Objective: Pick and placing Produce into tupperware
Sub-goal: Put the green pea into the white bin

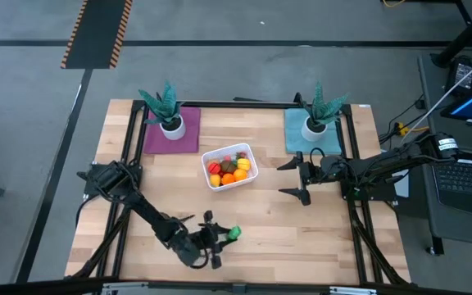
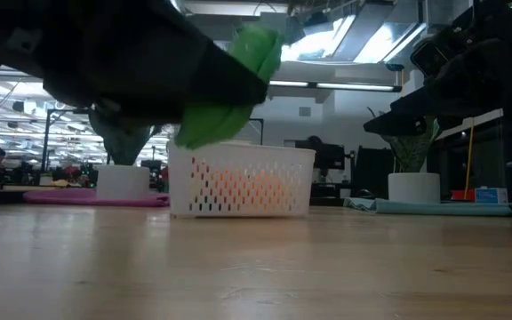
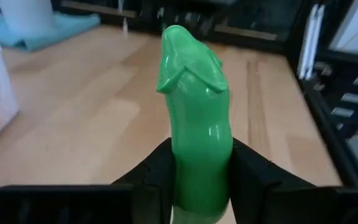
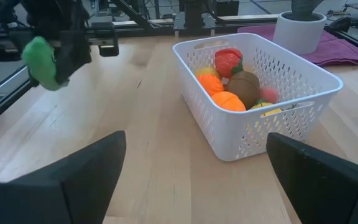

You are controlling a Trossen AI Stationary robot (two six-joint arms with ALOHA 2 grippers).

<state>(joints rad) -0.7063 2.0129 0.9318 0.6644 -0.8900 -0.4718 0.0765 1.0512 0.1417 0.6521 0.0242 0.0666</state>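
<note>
Left gripper (image 1: 216, 238) pinches the green piece (image 1: 233, 233) by its base, long axis pointing out past the fingers. It is lifted near the table's front edge. The tub (image 1: 229, 166) — already holding fruit — lies beyond it, toward the plants. Right gripper (image 1: 299, 176), jaws wide and empty, waits beside the tub.

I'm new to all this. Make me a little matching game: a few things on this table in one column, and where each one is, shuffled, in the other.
Things:
1. green piece
2. white basket
3. right claw
4. purple mat

Places or states:
A. under a potted plant
B. open, empty, beside the basket
C. pinched in the left claw
D. middle of the table, holding fruit

Pairs: 1-C, 2-D, 3-B, 4-A
</note>
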